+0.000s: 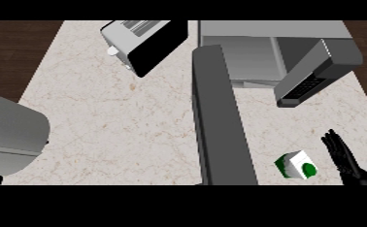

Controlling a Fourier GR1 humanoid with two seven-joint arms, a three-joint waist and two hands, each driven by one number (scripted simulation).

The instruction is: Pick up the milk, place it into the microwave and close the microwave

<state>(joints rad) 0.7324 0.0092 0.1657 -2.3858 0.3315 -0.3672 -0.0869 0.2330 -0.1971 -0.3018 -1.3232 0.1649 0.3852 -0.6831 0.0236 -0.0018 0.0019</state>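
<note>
The right hand [344, 158] shows at the near right edge, black fingers straight and pointing away toward the far side, open and holding nothing.

There is one milk carton [297, 165], one microwave [247, 51] with one open door [221, 119], and one toaster [143, 44]. One black hand [344, 158] shows. The grey shape [22, 134] at the left may be one arm.
</note>
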